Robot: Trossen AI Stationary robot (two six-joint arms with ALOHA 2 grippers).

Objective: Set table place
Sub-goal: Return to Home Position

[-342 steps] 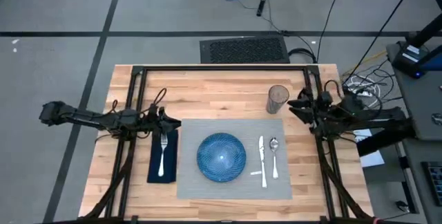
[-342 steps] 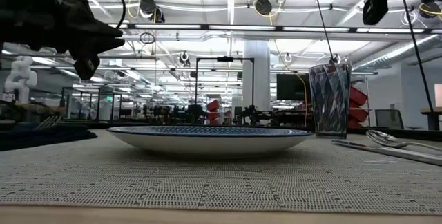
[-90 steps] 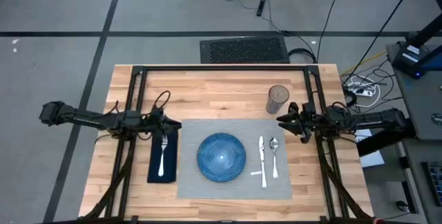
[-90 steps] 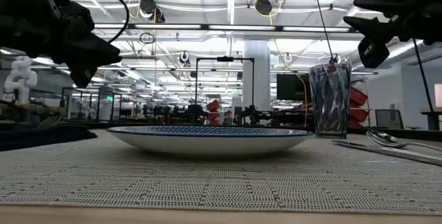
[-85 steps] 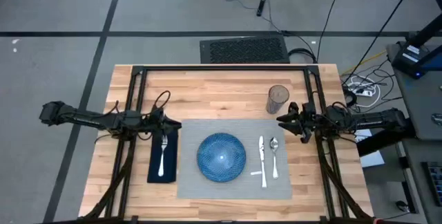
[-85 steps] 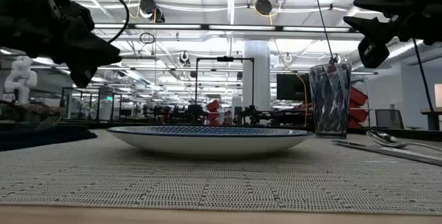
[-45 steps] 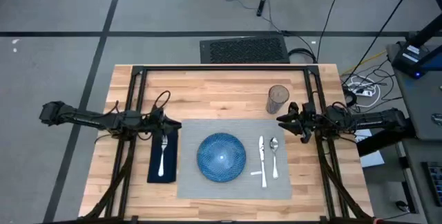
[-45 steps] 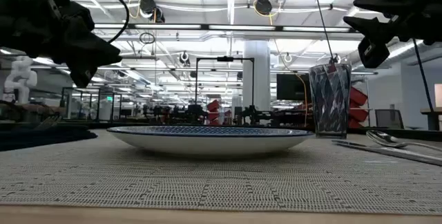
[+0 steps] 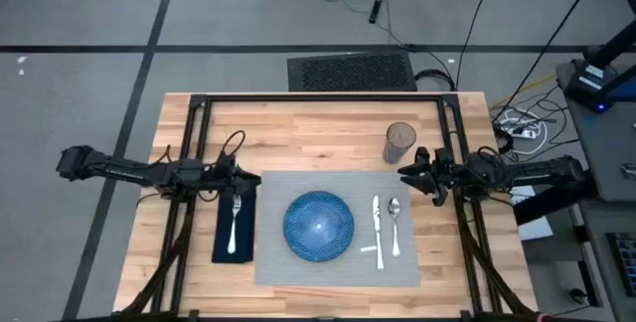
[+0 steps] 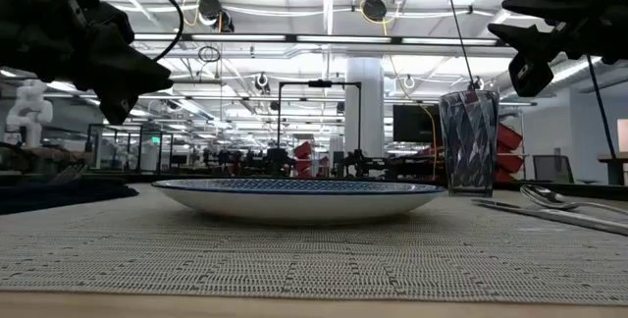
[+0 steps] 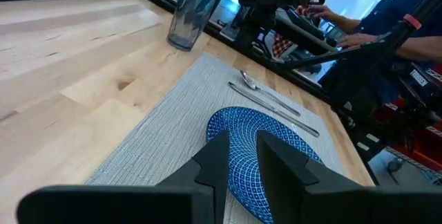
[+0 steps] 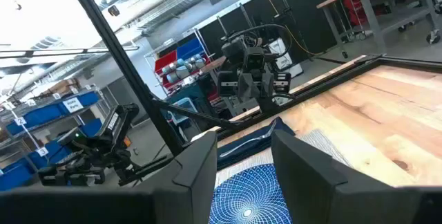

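Overhead, first.
High view, left fingers (image 9: pixel 253 179): over the worktop (image 9: pixel 328 128), above the far end of the navy napkin (image 9: pixel 221 242) and the fork (image 9: pixel 235 225) lying on it.
High view, right fingers (image 9: pixel 405 171): over the far right corner of the grey placemat (image 9: pixel 273 262), pointing toward the left fingers.
High view, placemat: flat on the worktop between the two sets of fingers, nearer the front edge than either.
High view, on the placemat: blue dish (image 9: pixel 318 226) midway between the fingers; knife (image 9: pixel 378 231) and spoon (image 9: pixel 395 225) side by side, just in front of the right fingers.
High view, cup (image 9: pixel 399 143): upright on bare wood, just beyond the right fingers.
Low view: both sets of fingers hang clear above the mat; dish (image 10: pixel 299 198) sits between them, cup (image 10: pixel 468 141) stands left of the right fingers.
Left wrist view, finger state: a narrow gap between them, nothing held; dish (image 11: pixel 276 155) lies ahead, cup (image 11: pixel 193 10) farther off.
Right wrist view, finger state: parted, nothing held; dish (image 12: pixel 245 196) shows in the gap, napkin (image 12: pixel 242 148) beyond it.
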